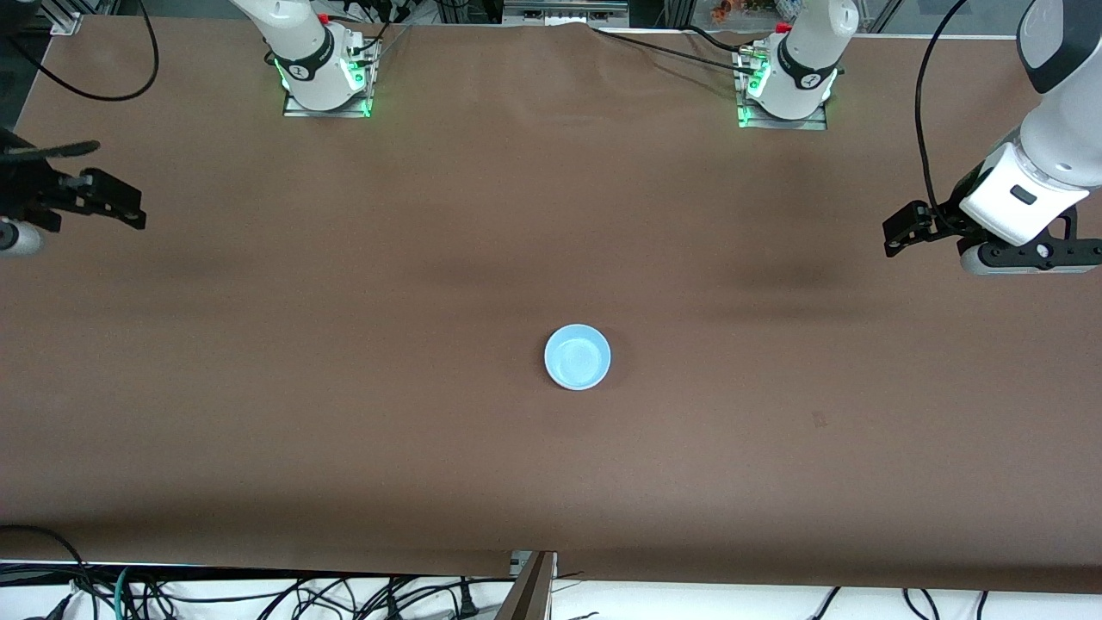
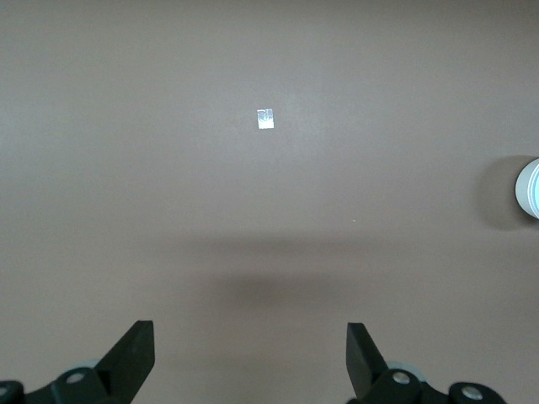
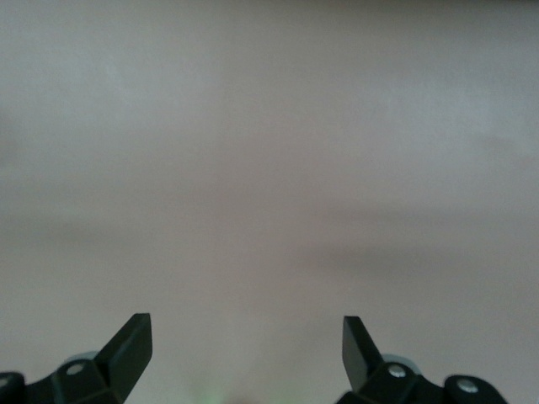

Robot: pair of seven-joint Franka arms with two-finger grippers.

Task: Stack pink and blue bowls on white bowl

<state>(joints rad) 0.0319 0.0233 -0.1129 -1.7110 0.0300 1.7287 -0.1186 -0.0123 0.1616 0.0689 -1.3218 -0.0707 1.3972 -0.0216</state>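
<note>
A light blue bowl (image 1: 578, 356) sits upright near the middle of the brown table (image 1: 344, 387). No pink bowl shows in any view; a white bowl shows around the blue one. My left gripper (image 1: 897, 232) hangs open and empty over the left arm's end of the table, well apart from the bowl. In the left wrist view its fingers (image 2: 135, 353) spread wide over bare table, and a pale round rim of a bowl (image 2: 530, 188) shows at the picture's edge. My right gripper (image 1: 129, 207) hangs open and empty over the right arm's end; its wrist view (image 3: 246, 332) shows only bare table.
A small pale mark (image 2: 265, 119) lies on the table under the left gripper's view. Cables (image 1: 258, 594) run below the table's front edge. The arm bases (image 1: 323, 77) stand along the edge farthest from the front camera.
</note>
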